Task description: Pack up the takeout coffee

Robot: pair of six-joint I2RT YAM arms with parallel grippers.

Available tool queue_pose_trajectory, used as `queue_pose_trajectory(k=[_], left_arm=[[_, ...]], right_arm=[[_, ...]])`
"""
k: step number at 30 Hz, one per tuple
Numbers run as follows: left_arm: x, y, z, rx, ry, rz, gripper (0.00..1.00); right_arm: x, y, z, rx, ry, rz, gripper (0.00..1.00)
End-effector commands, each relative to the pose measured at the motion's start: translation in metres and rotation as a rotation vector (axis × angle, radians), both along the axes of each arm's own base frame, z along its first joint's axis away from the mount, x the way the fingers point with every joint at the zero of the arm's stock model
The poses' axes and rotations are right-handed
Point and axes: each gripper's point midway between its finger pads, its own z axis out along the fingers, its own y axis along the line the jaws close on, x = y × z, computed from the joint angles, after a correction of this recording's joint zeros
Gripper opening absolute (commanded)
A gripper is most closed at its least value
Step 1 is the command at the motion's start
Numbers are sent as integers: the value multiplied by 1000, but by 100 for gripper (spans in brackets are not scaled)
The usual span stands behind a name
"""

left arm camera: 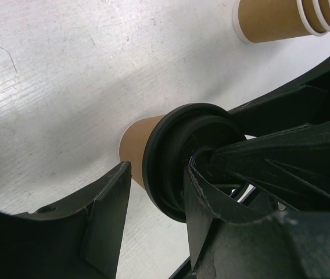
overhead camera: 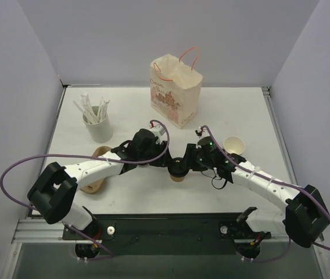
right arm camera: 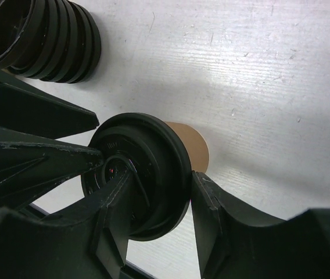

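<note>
**White table and the items standing or lying on it, seen from above.**
The flat white table [overhead camera: 235,192] carries an upright cream paper gift bag with pink cord handles [overhead camera: 175,90] at rear centre and a grey cylindrical holder [overhead camera: 99,129] at rear left. A stack of lidless brown paper cups [left arm camera: 281,17] lies on its side at left. A small brown kraft-paper cup with a round black plastic lid [overhead camera: 179,172] stands at centre, near a toppled stack of black plastic lids [right arm camera: 49,35]. An open white-lined paper cup [overhead camera: 234,145] stands at right.

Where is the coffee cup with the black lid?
In the top view the coffee cup sits in the middle, between the left pincer and right pincer, nearer than the paper bag.
</note>
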Motion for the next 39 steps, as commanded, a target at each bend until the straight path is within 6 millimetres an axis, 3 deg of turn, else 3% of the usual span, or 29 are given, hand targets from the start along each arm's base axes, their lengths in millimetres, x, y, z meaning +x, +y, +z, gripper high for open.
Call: queue_pose_trajectory(k=[1,4,9,13,20,29,39], left_arm=[[-25,12,-28,40,83,-29,51],[-24,16,-33,52,86,-3,51],[-27,23,-43,83,95,24,50],[-25,24,-44,89,87,39,51],[-25,24,-45,104,82,50,51],[-26,24,-46,112,76,59,51],[-28,27,-53,128,80,70,50]], right_arm=[[-22,-17,-43,-103,72,69,39],[-19,-17,-40,-93,71,70,43],[-7,-11,-3,-23,28,53,58],[-5,-12,11,12,35,36,67],[-8,-12,31,56,24,40,68],[-20,-6,26,104,80,51,63],[-21,-23,-7,33,103,-11,46]])
